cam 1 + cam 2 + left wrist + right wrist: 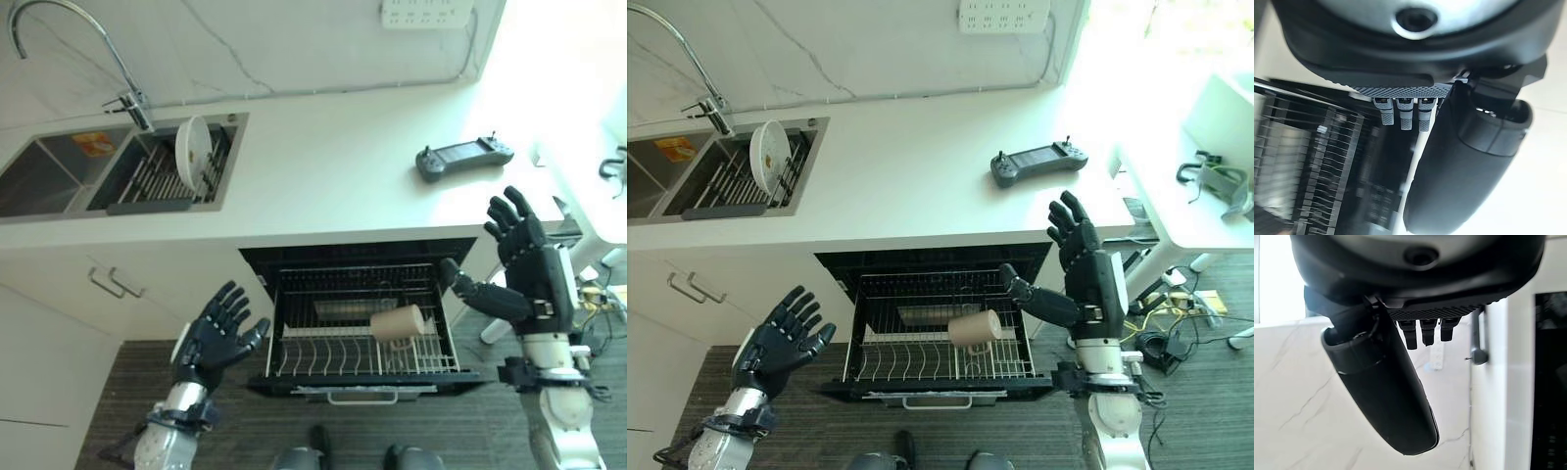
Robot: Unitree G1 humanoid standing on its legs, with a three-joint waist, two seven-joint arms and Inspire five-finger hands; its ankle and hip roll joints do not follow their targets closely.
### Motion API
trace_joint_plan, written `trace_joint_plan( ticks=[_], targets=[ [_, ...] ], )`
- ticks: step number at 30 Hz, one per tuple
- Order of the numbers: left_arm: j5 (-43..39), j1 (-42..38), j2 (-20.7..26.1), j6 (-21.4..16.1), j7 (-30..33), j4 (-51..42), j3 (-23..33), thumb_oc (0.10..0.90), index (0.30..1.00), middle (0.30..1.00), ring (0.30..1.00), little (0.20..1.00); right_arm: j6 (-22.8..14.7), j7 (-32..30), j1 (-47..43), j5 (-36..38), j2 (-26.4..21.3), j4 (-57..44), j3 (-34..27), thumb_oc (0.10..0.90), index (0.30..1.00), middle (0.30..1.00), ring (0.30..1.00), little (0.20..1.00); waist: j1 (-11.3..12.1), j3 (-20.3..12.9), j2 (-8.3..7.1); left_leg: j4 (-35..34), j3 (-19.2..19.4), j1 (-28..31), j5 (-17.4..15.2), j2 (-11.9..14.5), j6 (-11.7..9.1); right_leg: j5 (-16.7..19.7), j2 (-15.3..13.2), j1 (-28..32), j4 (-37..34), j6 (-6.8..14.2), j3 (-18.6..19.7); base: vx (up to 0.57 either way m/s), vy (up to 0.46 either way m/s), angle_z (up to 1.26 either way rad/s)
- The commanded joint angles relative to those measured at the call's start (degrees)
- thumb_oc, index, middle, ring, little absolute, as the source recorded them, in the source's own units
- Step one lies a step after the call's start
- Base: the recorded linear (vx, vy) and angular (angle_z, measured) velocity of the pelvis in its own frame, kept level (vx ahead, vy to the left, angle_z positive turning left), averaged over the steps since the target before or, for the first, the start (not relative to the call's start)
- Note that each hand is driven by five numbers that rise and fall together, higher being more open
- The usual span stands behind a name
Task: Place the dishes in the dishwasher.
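Two robot hands hang empty with fingers spread wide: the left robot hand point(220, 333) at 9 o'clock of the pulled-out dishwasher rack point(364, 357), the right robot hand point(524, 257) at 3 o'clock. One tan cup point(396, 322) lies on the rack. One white plate point(193, 151) stands in the sink rack point(157, 176) at 11 o'clock on the desk point(323, 166), probably drying and waiting its turn.

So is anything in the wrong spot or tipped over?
Yes, the tan cup lies on its side in the dishwasher rack instead of standing. A black handheld controller sits on the counter, which looks odd for a kitchen.
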Motion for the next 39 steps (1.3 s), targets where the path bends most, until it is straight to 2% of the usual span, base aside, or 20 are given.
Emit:
trace_joint_plan(
  ticks=[1,6,9,10,14,19,27,32,35,36,39],
  targets=[
    [-0.1,-7.3,3.7,-14.2,-0.3,-7.7,2.4,0.8,0.9,0.9,0.9,0.9,-1.2,1.6,-6.3,1.5,-2.0,-4.4,-0.2,0.8,0.9,0.9,0.9,0.9,-0.5,-0.2,-0.92,9.2,-0.9,1.7,-16.8,0.8,2.1,-2.9,0.5,4.5,-5.1,1.7,-2.9,-0.08,-0.036,-0.01],
    [5.9,-12.6,4.0,-17.0,8.8,-8.3,-1.6,0.8,0.9,0.9,0.9,0.9,2.3,2.6,-7.9,2.2,-1.6,-2.2,2.0,0.8,0.9,0.9,0.9,0.9,-1.6,-0.8,-1.64,9.2,-0.4,2.8,-17.4,1.1,2.0,-2.8,0.9,4.9,-5.1,1.8,-2.2,0.04,-0.031,-0.07],
    [9.3,-12.8,3.7,-18.8,12.4,-8.0,-2.2,0.8,0.9,0.9,0.9,0.9,1.8,2.9,-7.8,1.7,-1.2,-1.8,2.6,0.8,0.9,0.9,0.9,0.9,-1.9,-0.8,-1.92,9.2,-0.4,3.2,-17.7,1.1,2.0,-2.8,1.0,5.0,-5.1,1.7,-1.6,0.02,-0.02,-0.11],
    [14.2,-17.1,2.9,-10.5,10.8,-3.6,-9.7,0.8,0.9,0.9,0.9,0.9,7.5,2.4,-14.0,10.7,0.7,4.3,2.8,0.8,0.9,0.9,0.9,0.9,-3.3,0.1,-0.18,9.2,-3.0,3.6,-17.4,-1.1,3.5,-2.0,5.5,5.5,-5.1,0.3,2.6,-0.01,-0.058,0.01],
    [14.1,-17.9,3.4,-11.4,11.6,-2.6,-9.2,0.8,0.9,0.9,0.9,0.9,4.1,1.7,-12.3,11.6,1.7,4.1,3.2,0.8,0.9,0.9,0.9,0.9,-3.4,-1.0,-0.06,9.2,-5.9,1.5,-15.7,-1.1,2.2,-2.4,6.5,5.6,-5.1,0.0,2.8,-0.03,-0.1,0.09],
    [14.8,-16.7,3.0,-12.7,13.0,-2.5,-6.8,0.8,0.9,0.9,0.9,0.9,2.1,-1.6,-10.8,7.7,2.3,3.1,2.0,0.8,0.9,0.9,0.9,0.9,-2.8,-0.9,0.16,9.2,-7.6,0.7,-15.0,-1.3,1.3,-3.2,6.7,6.0,-5.1,-0.4,2.3,-0.03,-0.05,-0.01],
    [14.5,-12.9,2.9,-15.9,15.1,-2.8,-2.4,0.8,0.9,0.9,0.9,0.9,0.9,-4.9,-10.6,5.6,2.1,1.8,1.4,0.8,0.9,0.9,0.9,0.9,-1.0,-0.3,0.48,9.2,-9.9,0.1,-14.1,-2.1,0.8,-3.7,6.6,6.7,-5.1,-1.2,0.9,-0.03,-0.011,0.21],
    [15.1,-11.3,2.7,-15.5,16.6,-2.7,-0.1,0.8,0.9,0.9,0.9,0.9,-0.2,-5.0,-10.5,5.1,2.3,1.7,1.2,0.8,0.9,0.9,0.9,0.9,-0.1,0.0,0.63,9.2,-10.4,0.4,-14.0,-2.4,0.7,-3.9,6.5,7.2,-5.1,-1.3,0.3,0.0,0.011,0.11],
    [14.0,-10.4,1.9,-12.2,18.7,-0.1,1.3,0.8,0.9,0.9,0.9,0.9,-1.8,-6.2,-9.5,4.2,1.8,1.1,-0.4,0.8,0.9,0.9,0.9,0.9,-0.5,0.6,0.31,9.2,-5.4,2.4,-14.5,-1.3,1.1,-3.9,5.1,7.9,-5.1,-1.3,-2.0,0.0,0.117,0.26],
    [14.0,-10.0,1.4,-12.2,20.4,3.4,1.7,0.8,0.9,0.9,0.9,0.9,-2.9,-7.4,-9.4,4.0,1.5,1.7,-1.0,0.8,0.9,0.9,0.9,0.9,-0.6,0.9,-0.2,9.2,-4.0,2.9,-14.3,-0.1,0.5,-3.7,4.4,8.1,-5.1,-1.4,-2.8,0.0,0.256,0.38],
    [16.8,-7.1,1.5,-12.5,23.3,10.6,3.8,0.8,0.9,0.9,0.9,0.9,-4.4,-8.4,-10.1,4.2,0.2,3.7,-1.7,0.8,0.9,0.9,0.9,0.9,0.6,1.1,-0.48,9.2,-8.4,2.2,-13.6,1.7,-1.0,-3.8,3.1,8.4,-5.1,-1.2,-1.6,0.06,0.491,0.27]
  ],
)
